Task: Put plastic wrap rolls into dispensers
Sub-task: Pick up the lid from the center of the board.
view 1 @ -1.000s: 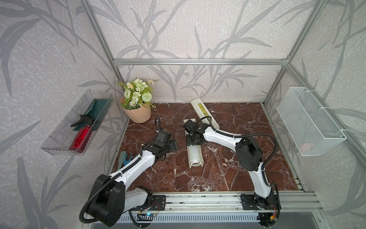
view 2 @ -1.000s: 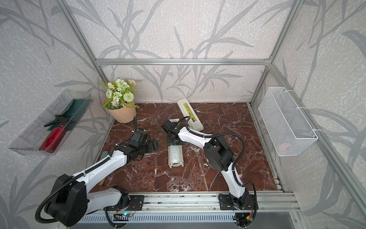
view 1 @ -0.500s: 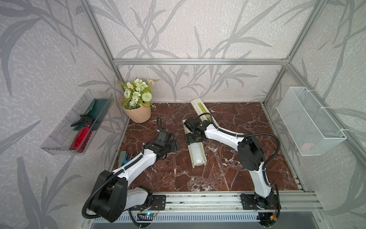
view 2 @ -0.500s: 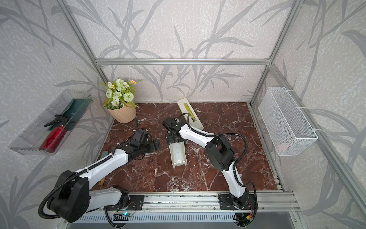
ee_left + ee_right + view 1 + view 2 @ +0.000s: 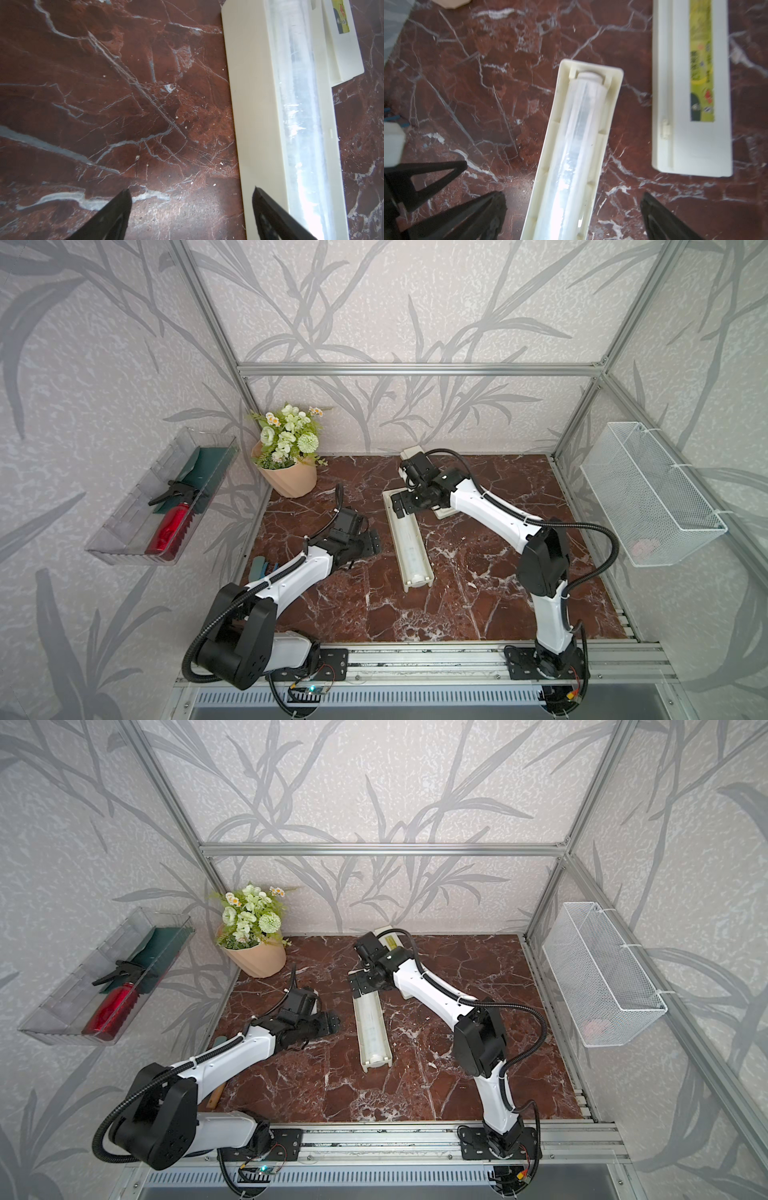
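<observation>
A long cream dispenser point(image 5: 419, 578) lies open in the middle of the marble table, seen in both top views point(image 5: 365, 1058). The translucent plastic wrap roll point(image 5: 577, 133) lies inside it along its length point(image 5: 299, 116). My right gripper point(image 5: 572, 195) hangs over the dispenser's far end point(image 5: 401, 506), open, with a finger on each side of it and clear of its walls. My left gripper point(image 5: 191, 190) is low over the marble just left of the dispenser point(image 5: 372, 541), open and empty.
A closed cream box with a yellow-green label point(image 5: 699, 83) lies behind the dispenser, partly under my right arm. A flower pot point(image 5: 289, 481) stands back left. A clear wall bin point(image 5: 124, 526) and a white wire basket point(image 5: 648, 497) hang on the side walls. Small tools point(image 5: 259, 568) lie at the left edge.
My right gripper has opened wide and drawn back a little toward the dispenser's far end, showing more of the roll in the dispenser. The left arm has barely moved.
</observation>
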